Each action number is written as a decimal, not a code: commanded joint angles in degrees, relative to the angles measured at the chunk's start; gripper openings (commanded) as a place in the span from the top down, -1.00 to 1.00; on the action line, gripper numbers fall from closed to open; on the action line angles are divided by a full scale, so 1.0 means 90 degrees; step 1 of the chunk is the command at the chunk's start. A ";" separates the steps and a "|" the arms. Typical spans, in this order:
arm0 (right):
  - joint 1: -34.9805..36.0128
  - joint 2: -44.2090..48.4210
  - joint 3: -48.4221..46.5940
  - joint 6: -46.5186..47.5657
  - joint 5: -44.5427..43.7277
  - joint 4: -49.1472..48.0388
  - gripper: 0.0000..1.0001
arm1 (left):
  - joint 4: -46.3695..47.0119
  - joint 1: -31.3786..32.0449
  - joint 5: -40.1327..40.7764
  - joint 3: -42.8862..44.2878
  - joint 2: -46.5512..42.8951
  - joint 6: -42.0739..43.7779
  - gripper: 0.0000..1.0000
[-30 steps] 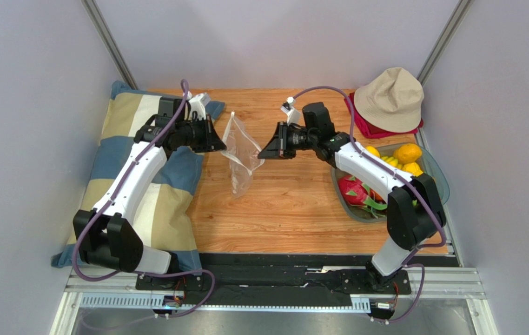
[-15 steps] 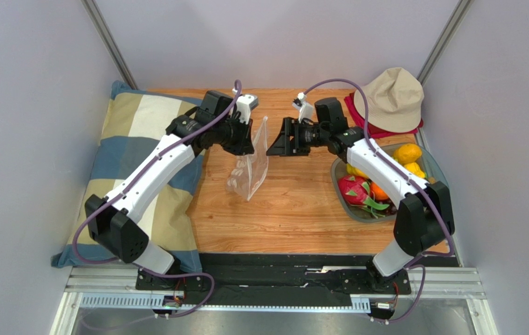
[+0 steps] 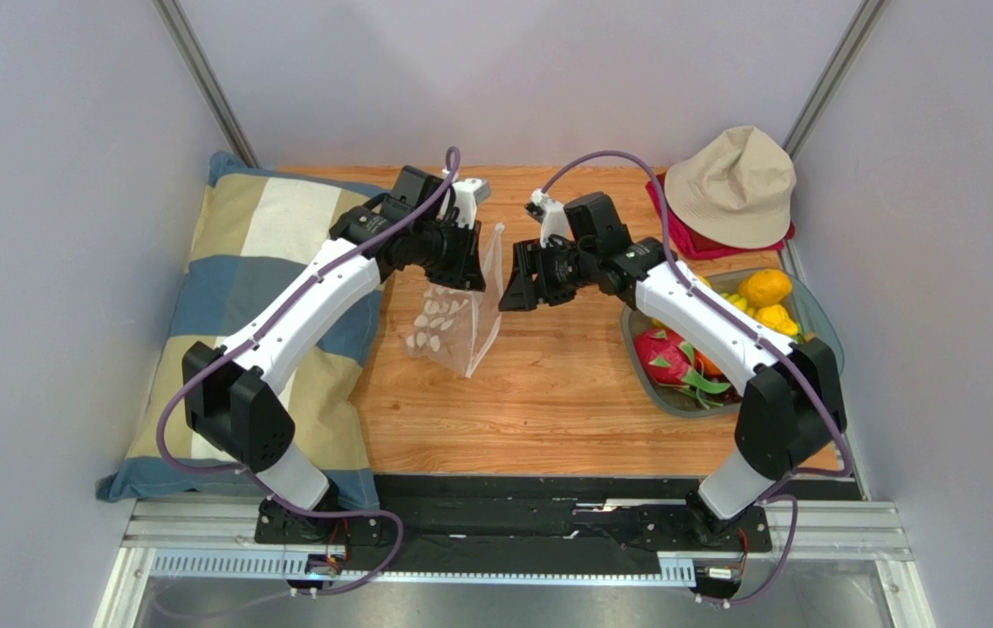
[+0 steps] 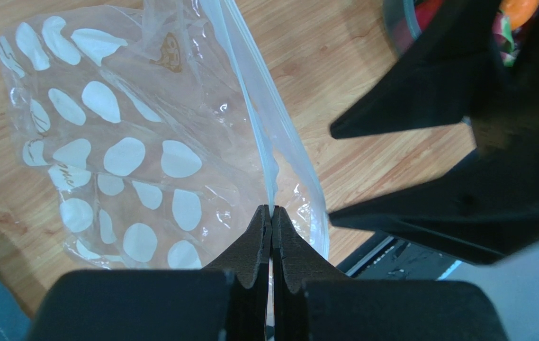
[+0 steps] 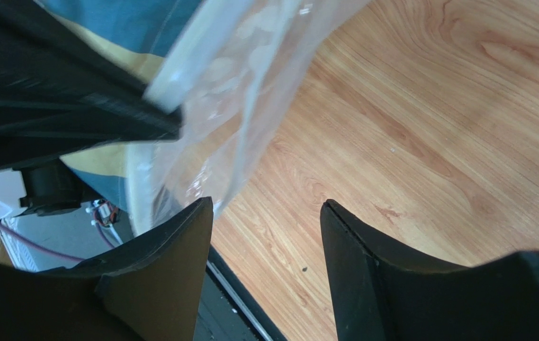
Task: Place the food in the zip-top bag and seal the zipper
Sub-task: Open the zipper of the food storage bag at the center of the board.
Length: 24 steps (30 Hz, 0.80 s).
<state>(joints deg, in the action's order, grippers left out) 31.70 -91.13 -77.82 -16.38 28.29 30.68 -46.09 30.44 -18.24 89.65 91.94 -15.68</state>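
Observation:
The zip-top bag [image 3: 452, 325], clear with white dots, hangs over the wooden table and its lower part rests on the wood. My left gripper [image 3: 477, 266] is shut on the bag's top edge, pinching the whitish zipper [image 4: 257, 117] strip between its fingertips [image 4: 271, 210]. My right gripper [image 3: 512, 291] stands open just right of the bag, nothing between its fingers [image 5: 180, 234]; the bag [image 5: 240, 78] brushes past its left finger. The food, pink dragon fruit [image 3: 666, 353], an orange [image 3: 765, 285] and yellow bananas [image 3: 733, 304], lies in the grey tray [image 3: 695, 404] at right.
A blue and yellow checked pillow [image 3: 259, 308] covers the table's left side under my left arm. A beige hat [image 3: 733, 183] on a red cloth [image 3: 676, 233] sits at the back right. Black rail [image 3: 528, 504] runs along the near edge.
My right gripper let go of the bag, opened and dropped slightly. My left arm swung right, carrying the bag toward the middle; the bag now hangs from the left gripper alone.

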 commanded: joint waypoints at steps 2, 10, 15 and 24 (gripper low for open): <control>-0.0007 -0.0508 -0.0181 -0.0269 -0.0030 -0.0439 -0.17 | 0.0159 -0.0188 -0.0590 0.0050 -0.0098 -0.0396 1.00; -0.0289 -0.0510 -0.0036 -0.0016 -0.0106 0.0058 1.00 | -0.0220 -0.0900 0.0225 -0.0019 -0.0459 -0.0202 1.00; -0.0768 -0.0099 0.0424 0.1025 -0.0536 0.0711 1.00 | -0.0563 -0.1096 0.2659 -0.0272 -0.0878 0.0696 1.00; -0.0935 -0.0694 -0.0414 0.2483 -0.0215 0.1922 1.00 | -0.0593 -0.1087 0.0643 -0.0888 -0.1260 0.0698 1.00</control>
<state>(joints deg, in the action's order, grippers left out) 25.41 -95.50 -76.79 -2.48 28.34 37.78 -49.04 22.65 -8.10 82.37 84.33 -11.07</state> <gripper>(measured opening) 0.010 0.008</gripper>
